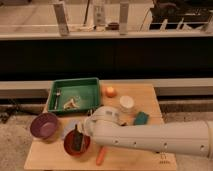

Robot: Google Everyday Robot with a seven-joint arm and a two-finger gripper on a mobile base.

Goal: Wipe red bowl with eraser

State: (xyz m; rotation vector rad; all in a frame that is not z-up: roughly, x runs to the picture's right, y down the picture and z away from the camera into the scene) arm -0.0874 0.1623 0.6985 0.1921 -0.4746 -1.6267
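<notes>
The red bowl (76, 145) sits near the front left of the wooden table (145, 97), to the right of the purple bowl. The dark eraser (78, 142) stands inside the red bowl, touching its inner surface. My gripper (79, 131) reaches over the bowl from the right at the end of the big white arm (150, 140) and is shut on the eraser's top. The arm hides the table's front right part.
A purple bowl (44, 125) is at the left. A green tray (75, 95) with small items lies at the back left. An orange fruit (110, 92), a white cup (127, 103), a teal block (141, 118) and a carrot (101, 156) lie around the arm.
</notes>
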